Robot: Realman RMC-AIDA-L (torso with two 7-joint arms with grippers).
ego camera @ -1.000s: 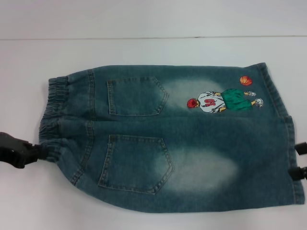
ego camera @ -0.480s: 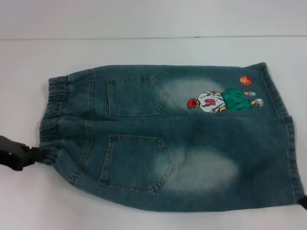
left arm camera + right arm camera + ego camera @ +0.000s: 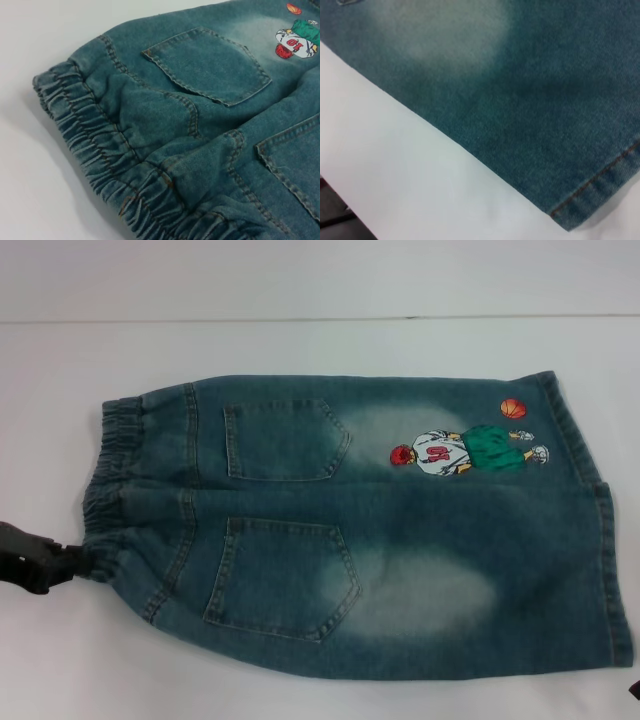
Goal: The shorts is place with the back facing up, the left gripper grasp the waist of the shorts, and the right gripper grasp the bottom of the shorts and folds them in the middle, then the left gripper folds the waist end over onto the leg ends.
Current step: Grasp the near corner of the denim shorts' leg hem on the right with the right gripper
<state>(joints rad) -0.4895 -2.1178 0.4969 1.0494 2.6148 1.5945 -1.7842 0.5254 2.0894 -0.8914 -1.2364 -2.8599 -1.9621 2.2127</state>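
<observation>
Head view: from above, facing forward and down, over whole shorts [image 3: 350, 530] on white table [image 3: 300, 350]. Left wrist view: close and low at elastic waistband [image 3: 100, 165]. Right wrist view: very close at hem corner [image 3: 600, 190]. Embroidered cartoon [image 3: 465, 450] shared by head and left wrist.

White table [image 3: 300, 350] shows around the shorts in the head view; surface matte, plain, evenly lit, soft shadows only. Thin dark seam [image 3: 300, 318] crosses the far part, a slightly greyer white band [image 3: 300, 275] beyond it. In the right wrist view, the table edge shows, with a dark strip [image 3: 335, 212] past it, detail unclear.
</observation>
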